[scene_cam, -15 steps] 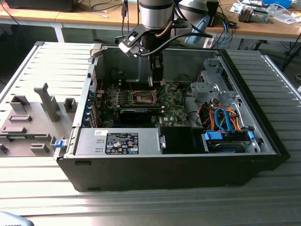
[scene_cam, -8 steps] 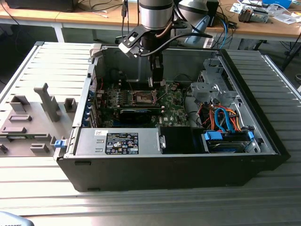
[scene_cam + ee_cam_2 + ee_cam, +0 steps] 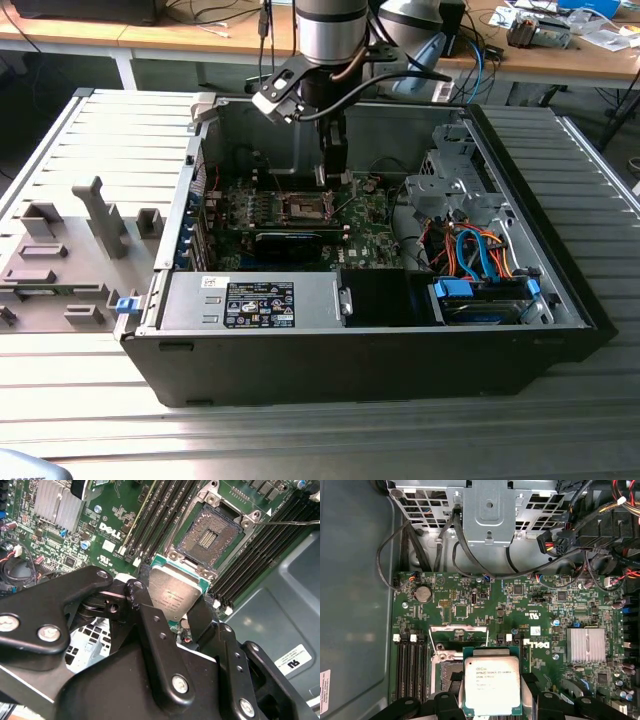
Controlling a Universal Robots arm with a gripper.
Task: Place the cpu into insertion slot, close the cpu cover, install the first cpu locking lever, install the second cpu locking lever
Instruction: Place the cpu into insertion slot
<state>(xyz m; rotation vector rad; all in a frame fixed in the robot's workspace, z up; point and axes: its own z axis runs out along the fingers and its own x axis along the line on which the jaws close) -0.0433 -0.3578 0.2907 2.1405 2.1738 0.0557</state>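
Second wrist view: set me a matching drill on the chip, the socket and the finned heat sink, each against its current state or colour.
Things:
1 chip
2 socket
3 heat sink

States:
A bare, dark centre showing
B silver and ribbed
C gripped in the claw

Pairs: 1-C, 2-A, 3-B.

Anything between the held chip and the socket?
No obstacle: in the second wrist view the chip, clamped in the gripper, hangs just short of the open socket, only its metal rim between.
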